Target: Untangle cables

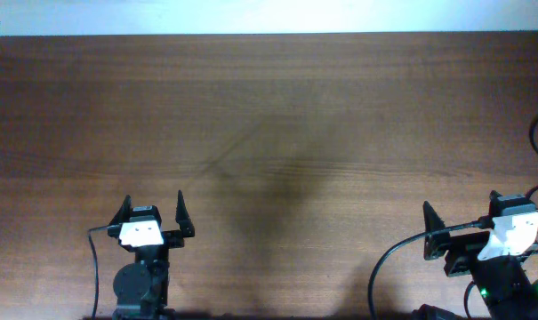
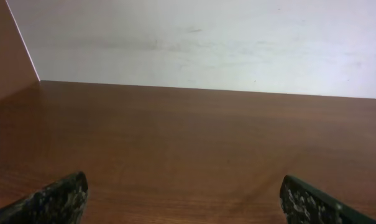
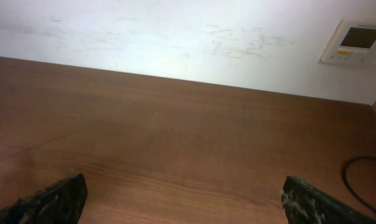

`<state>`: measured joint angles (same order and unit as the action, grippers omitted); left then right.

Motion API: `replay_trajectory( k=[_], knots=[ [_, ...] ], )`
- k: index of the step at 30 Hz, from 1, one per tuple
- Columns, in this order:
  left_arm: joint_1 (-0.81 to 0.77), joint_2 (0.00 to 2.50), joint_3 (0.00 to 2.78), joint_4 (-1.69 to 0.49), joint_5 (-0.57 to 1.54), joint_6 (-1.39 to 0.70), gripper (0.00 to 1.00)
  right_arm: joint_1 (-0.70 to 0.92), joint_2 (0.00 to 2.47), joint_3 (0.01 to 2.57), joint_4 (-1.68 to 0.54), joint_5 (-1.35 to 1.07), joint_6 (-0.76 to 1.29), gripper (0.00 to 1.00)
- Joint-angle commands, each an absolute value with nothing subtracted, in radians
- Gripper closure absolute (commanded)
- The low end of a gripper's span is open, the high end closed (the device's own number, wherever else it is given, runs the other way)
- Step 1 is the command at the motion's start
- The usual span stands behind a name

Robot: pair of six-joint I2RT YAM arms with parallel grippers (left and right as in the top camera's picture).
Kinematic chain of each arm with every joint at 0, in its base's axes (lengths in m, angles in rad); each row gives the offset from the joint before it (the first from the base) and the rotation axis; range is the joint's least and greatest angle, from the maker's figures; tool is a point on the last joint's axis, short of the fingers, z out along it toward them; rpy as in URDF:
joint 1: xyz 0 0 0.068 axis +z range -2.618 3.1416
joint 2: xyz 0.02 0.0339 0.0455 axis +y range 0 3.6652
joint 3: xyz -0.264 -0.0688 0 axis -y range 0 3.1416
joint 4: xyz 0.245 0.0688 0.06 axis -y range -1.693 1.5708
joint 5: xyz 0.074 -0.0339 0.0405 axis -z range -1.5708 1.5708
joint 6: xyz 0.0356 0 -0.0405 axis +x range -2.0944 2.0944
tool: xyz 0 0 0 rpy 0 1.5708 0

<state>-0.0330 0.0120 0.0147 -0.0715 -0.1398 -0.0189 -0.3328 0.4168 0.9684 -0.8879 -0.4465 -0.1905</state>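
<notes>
Light falls even and moderate on the brown wooden table top (image 1: 269,98); a soft, wide shadow (image 1: 282,178) darkens its centre in the overhead view, with diffuse edges. The pale white wall (image 2: 206,37) is bright, almost washed out along the overhead's top strip; the wrist views are duller. The dark mottled fingertips (image 2: 57,199) of the left gripper (image 2: 184,208) blur at the lower corners; likewise the fingertips (image 3: 54,199) of the right gripper (image 3: 184,205).

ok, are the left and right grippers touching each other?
Apart. The overhead view shows the left gripper and right gripper at opposite ends of the near edge, with a wide stretch of table between them.
</notes>
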Motion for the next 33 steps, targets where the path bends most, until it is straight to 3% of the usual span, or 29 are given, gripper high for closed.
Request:
replay_trajectory(
  k=[1,16,20,24,29,33],
  knots=[
    [-0.038,0.005,0.009,-0.069,-0.150,-0.030,0.01,-0.327,0.411,0.969,-0.886,-0.459,-0.195,0.01],
    [-0.038,0.005,0.009,-0.070,-0.151,-0.030,0.01,-0.327,0.408,0.968,-0.888,-0.458,-0.195,0.01],
    [-0.038,0.005,0.009,-0.069,-0.150,-0.030,0.01,-0.326,0.306,0.930,-0.876,-0.405,-0.195,0.01],
    [-0.038,0.005,0.009,-0.070,-0.151,-0.030,0.01,-0.254,0.123,0.659,-0.580,-0.384,-0.171,0.01],
    [-0.038,0.005,0.009,-0.070,-0.150,-0.030,0.01,-0.131,0.047,0.285,-0.082,-0.380,0.036,0.01],
    [-0.038,0.005,0.009,-0.070,-0.150,-0.030,0.01,-0.036,0.047,0.168,0.072,-0.170,0.036,0.01]
  ],
)
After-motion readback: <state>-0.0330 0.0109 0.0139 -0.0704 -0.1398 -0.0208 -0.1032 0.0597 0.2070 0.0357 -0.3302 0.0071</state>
